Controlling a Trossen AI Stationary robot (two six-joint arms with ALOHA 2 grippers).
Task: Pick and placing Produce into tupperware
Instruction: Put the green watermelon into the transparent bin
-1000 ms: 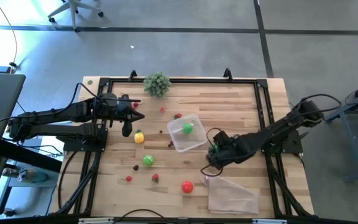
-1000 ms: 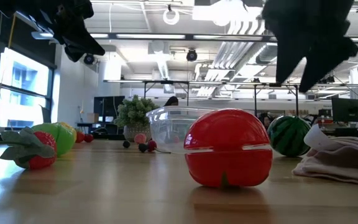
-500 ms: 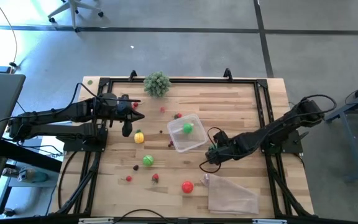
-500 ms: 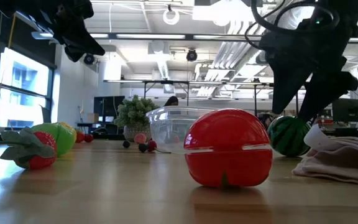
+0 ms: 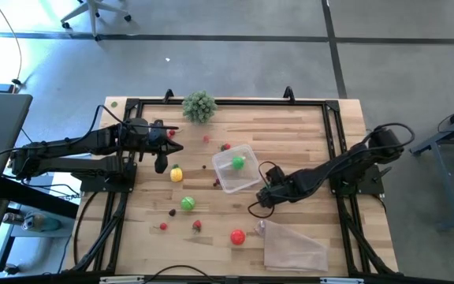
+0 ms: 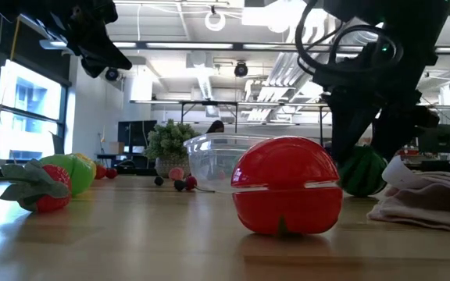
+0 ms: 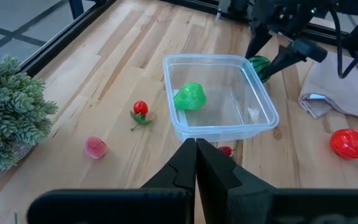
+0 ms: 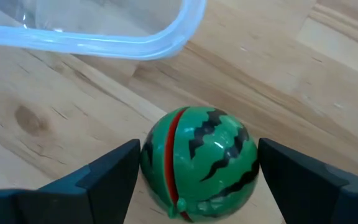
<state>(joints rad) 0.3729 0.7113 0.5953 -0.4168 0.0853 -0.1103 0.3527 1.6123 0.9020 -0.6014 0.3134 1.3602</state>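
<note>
Striped green melon ball (image 8: 199, 163): glossy plastic sphere, dark zigzag bands, red seam running near-vertical; sits on pale wood-plank table (image 5: 306, 134) just right of the tupperware (image 5: 236, 167). Right gripper (image 8: 197, 180) spread wide, one finger either side, not touching. Tub clear, rounded-square, holds a green lumpy vegetable (image 7: 189, 98). Left gripper (image 7: 196, 163) closed, empty, over table's left.

melon (image 8: 197, 163): green, dark zigzag stripes, red seam | tupperware (image 7: 253, 127): clear | tomato (image 6: 287, 186): red
</note>
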